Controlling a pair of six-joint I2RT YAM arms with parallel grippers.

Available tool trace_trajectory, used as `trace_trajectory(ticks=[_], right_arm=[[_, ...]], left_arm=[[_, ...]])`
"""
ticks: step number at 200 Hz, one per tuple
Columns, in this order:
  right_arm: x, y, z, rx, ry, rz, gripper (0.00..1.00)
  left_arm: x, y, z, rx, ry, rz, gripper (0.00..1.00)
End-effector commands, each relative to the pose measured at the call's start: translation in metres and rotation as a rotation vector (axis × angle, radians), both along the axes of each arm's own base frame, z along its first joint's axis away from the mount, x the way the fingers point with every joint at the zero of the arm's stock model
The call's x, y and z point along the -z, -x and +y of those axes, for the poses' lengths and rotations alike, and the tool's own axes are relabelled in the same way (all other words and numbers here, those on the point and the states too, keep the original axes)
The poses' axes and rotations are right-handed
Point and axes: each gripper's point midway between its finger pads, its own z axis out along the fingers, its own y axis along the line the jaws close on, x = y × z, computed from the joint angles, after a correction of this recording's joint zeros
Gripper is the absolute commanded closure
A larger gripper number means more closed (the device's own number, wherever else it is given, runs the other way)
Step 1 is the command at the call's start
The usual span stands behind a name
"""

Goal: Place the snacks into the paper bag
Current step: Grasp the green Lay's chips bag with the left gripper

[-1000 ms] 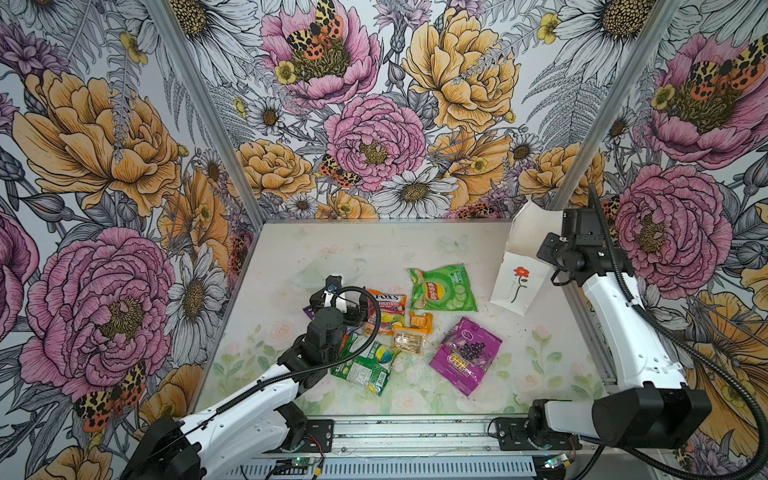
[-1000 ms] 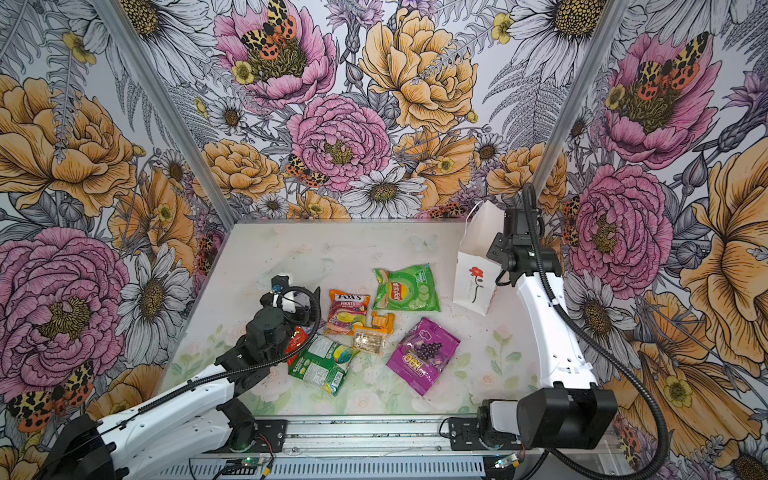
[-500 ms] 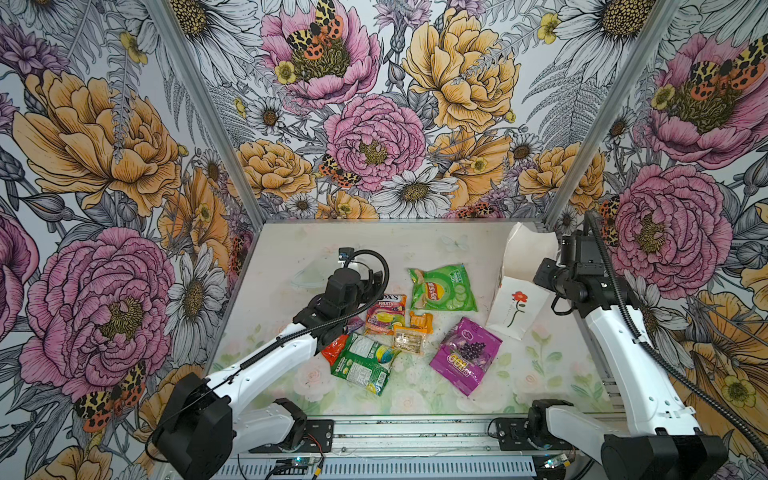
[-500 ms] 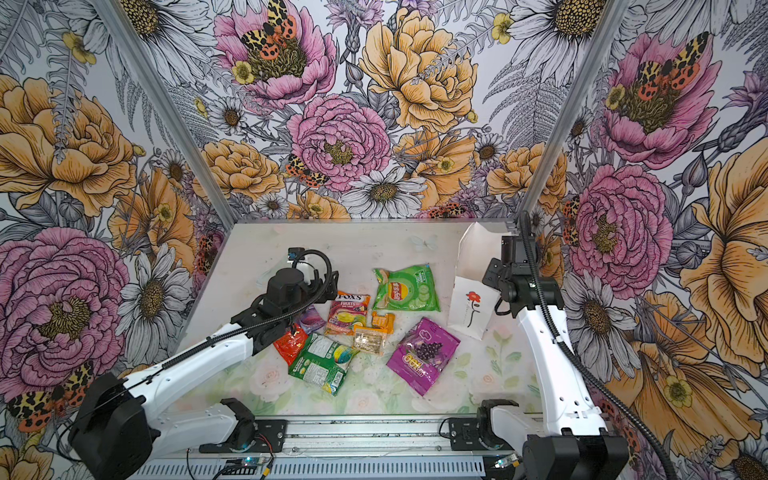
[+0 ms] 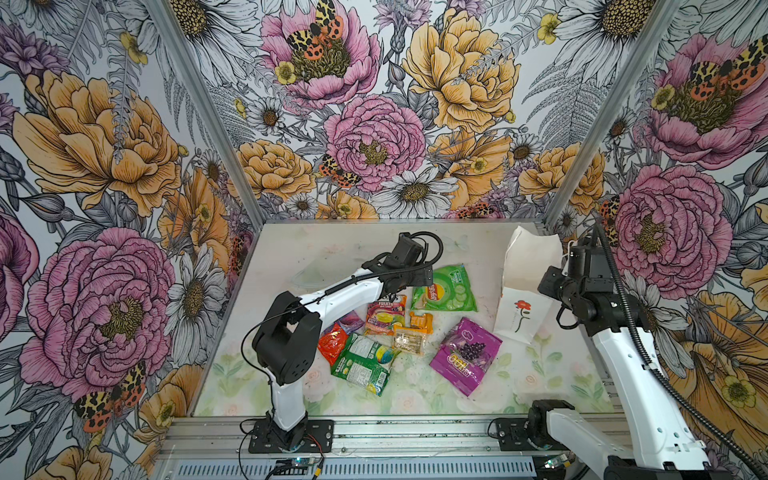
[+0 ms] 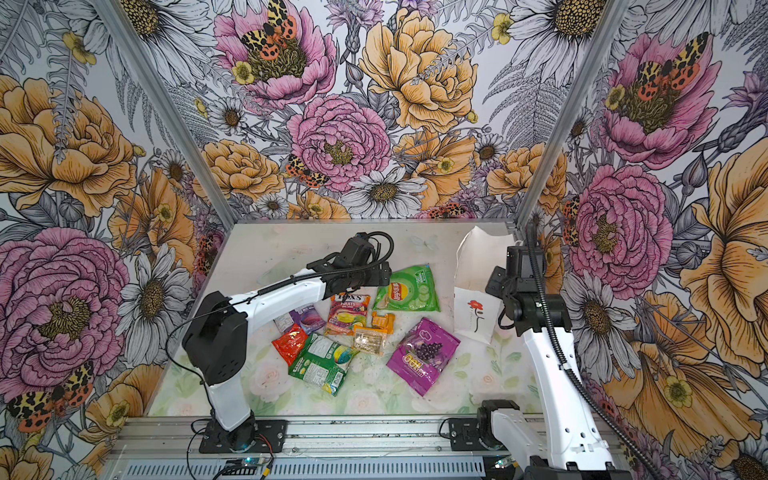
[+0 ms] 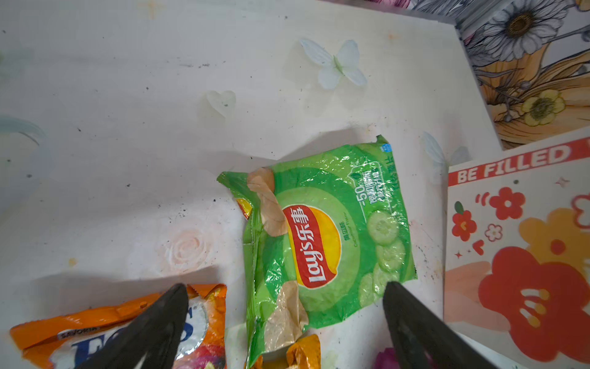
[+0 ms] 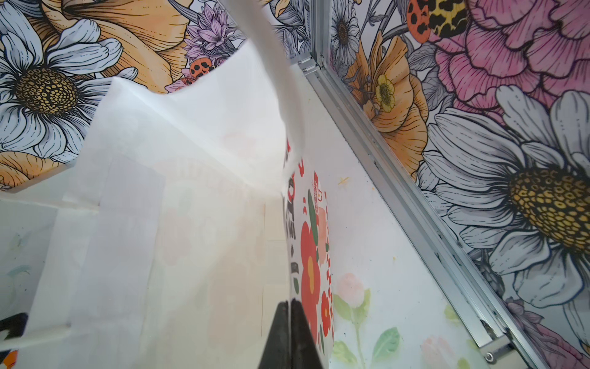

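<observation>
The snacks lie in a loose heap mid-table: a green chips bag (image 5: 444, 289) (image 6: 409, 291) (image 7: 332, 230), an orange Fox's packet (image 5: 384, 316) (image 7: 204, 322), a purple grape packet (image 5: 465, 353), a green packet (image 5: 365, 361), a red one (image 5: 332, 343) and small orange ones (image 5: 419, 322). My left gripper (image 5: 405, 286) (image 7: 284, 286) hovers open over the near end of the chips bag, empty. The white paper bag (image 5: 525, 286) (image 6: 476, 286) (image 7: 517, 242) stands tilted at the right. My right gripper (image 5: 550, 284) (image 8: 289, 303) is shut on its wall (image 8: 159, 223).
Flowered walls close in the table on three sides, with a metal rail (image 8: 399, 191) just behind the paper bag. Both arm bases sit on the front rail (image 5: 415, 432). Bare tabletop (image 5: 332, 249) lies behind the heap.
My left arm has swung from the front left of the heap to the back right, over the chips bag. The right gripper has shifted a little with the bag, which now leans less.
</observation>
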Motion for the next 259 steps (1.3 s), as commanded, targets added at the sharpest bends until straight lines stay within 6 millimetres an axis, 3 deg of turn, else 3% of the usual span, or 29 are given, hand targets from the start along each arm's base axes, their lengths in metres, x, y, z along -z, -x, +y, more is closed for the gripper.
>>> trace_trajectory(ticks=[1,77,126,176,210,229,259], right_arm=[[-0.004,-0.002,0.004,-0.025,0.007,-0.031,1.00],[-0.002,-0.005,0.007,-0.039,-0.003,-0.043,1.00],[0.000,-0.009,0.008,-0.043,-0.008,-0.038,1.00],[0.000,-0.011,0.009,-0.049,-0.014,-0.038,1.00],[0.000,-0.011,0.009,-0.046,-0.013,-0.038,1.00],[0.002,-0.011,0.006,-0.038,0.001,-0.030,1.00],[0.002,-0.012,0.006,-0.037,0.007,-0.026,1.00]], left_arm=[[0.021,0.005,-0.007,-0.004,-0.033,0.099,0.05],[0.068,0.002,-0.022,0.009,-0.064,0.210,0.19],[0.086,0.003,-0.036,0.043,-0.054,0.250,0.38],[0.098,-0.001,-0.032,0.030,-0.061,0.272,0.60],[0.094,-0.004,-0.027,0.020,-0.078,0.247,0.80],[0.088,-0.004,-0.028,0.027,-0.080,0.232,0.87],[0.062,-0.007,-0.025,0.007,-0.085,0.165,0.94]])
